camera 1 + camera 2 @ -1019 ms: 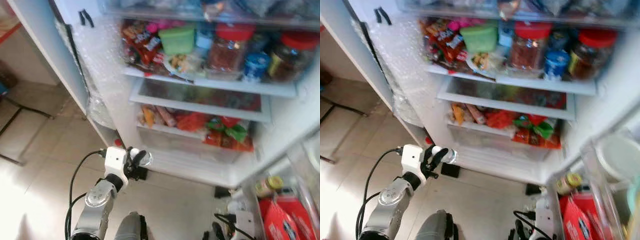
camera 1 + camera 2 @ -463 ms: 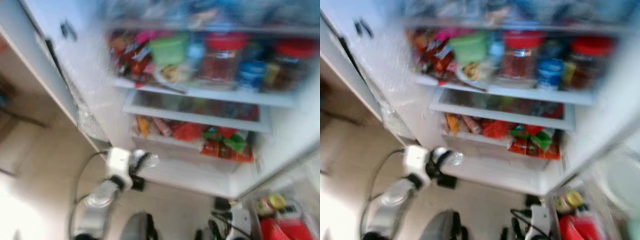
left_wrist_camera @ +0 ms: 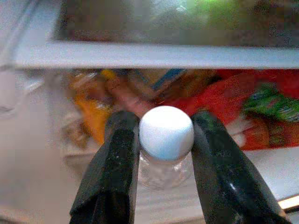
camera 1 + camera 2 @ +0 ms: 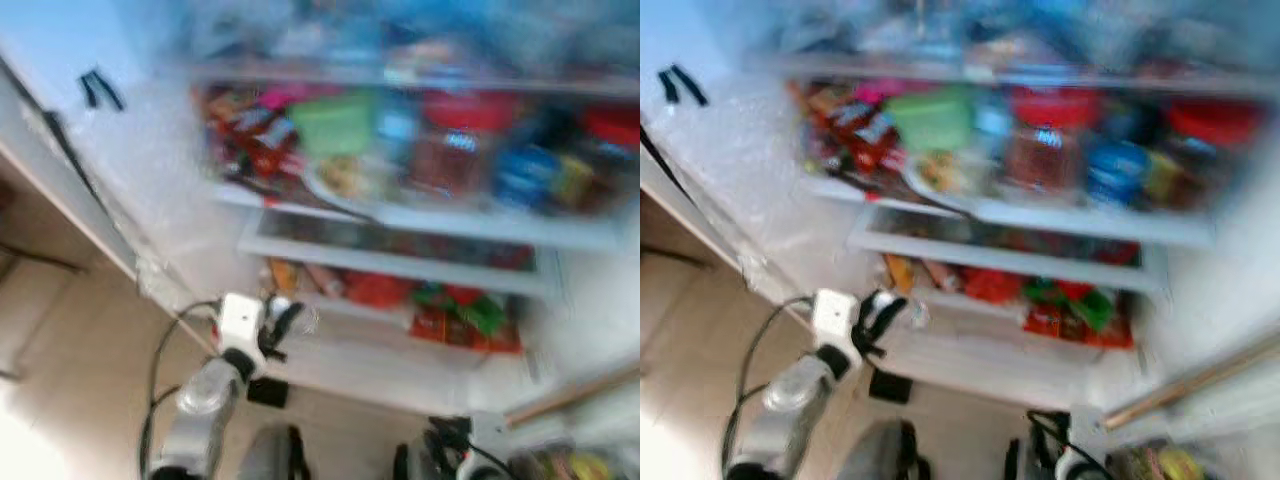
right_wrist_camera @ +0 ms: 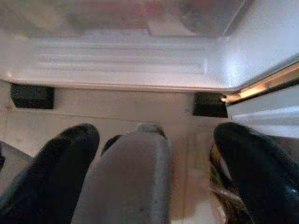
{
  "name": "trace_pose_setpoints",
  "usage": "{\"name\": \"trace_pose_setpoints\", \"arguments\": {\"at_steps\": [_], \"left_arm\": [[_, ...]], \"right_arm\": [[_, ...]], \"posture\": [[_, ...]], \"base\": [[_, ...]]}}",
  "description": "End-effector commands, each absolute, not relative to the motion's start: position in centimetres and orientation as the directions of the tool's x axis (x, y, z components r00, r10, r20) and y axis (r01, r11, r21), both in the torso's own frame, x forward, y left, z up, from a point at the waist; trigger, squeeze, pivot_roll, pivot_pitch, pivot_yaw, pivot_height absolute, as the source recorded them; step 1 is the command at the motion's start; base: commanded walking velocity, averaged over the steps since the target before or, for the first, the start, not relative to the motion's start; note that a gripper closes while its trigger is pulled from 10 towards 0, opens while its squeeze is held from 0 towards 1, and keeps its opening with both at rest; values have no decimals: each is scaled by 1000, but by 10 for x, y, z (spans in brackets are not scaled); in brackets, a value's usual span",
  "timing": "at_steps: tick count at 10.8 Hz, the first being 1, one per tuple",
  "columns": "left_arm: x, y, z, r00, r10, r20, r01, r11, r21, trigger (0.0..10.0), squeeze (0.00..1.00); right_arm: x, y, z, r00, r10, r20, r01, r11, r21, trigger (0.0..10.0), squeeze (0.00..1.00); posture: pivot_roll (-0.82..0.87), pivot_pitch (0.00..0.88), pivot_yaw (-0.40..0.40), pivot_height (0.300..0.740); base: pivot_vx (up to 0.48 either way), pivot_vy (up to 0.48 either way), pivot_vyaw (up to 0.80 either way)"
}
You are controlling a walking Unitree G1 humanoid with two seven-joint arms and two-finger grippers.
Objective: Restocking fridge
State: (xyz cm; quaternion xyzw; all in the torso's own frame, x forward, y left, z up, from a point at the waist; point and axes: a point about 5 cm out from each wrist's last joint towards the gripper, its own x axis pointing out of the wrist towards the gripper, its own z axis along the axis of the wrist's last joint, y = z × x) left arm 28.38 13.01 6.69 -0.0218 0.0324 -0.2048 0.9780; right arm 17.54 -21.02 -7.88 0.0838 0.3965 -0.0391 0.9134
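Head views blurred. Open fridge fills upper frame; shelves packed w/ red-lidded jars, a green tub, snack packs upper left. Lower drawer at center holds orange, red & green packets. Left gripper sits lower left of center in the head views, just in front of the fridge's bottom edge, jaws pinching a small clear bottle w/ white cap; in the wrist view the bottle points toward the drawer packets. Right gripper low at bottom center, jaws spread wide, nothing between them, over tan tile floor near the fridge base.
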Motion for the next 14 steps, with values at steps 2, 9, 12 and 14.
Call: {"name": "trace_pose_setpoints", "arguments": {"at_steps": [2,9,12,14], "left_arm": [[283,130,71,912,-408,-31,406,912,-51,10000,0],[299,104,99,763,-646,-4,596,701,393,10000,0],[316,104,114,743,-670,-7,527,578,623,10000,0],[326,99,135,723,-685,88,444,559,700,10000,0]], "right_arm": [[148,-205,-93,599,10,-800,166,977,136,10000,0],[148,-205,-93,603,8,-798,171,975,139,10000,0],[148,-204,-93,607,4,-795,178,974,140,10000,0],[147,-205,-93,609,2,-793,180,974,140,10000,0]], "posture": [[80,198,89,650],[76,209,90,650],[72,213,91,650],[67,216,91,650]], "base": [[0,0,0],[0,0,0],[0,0,0],[0,0,0]]}}
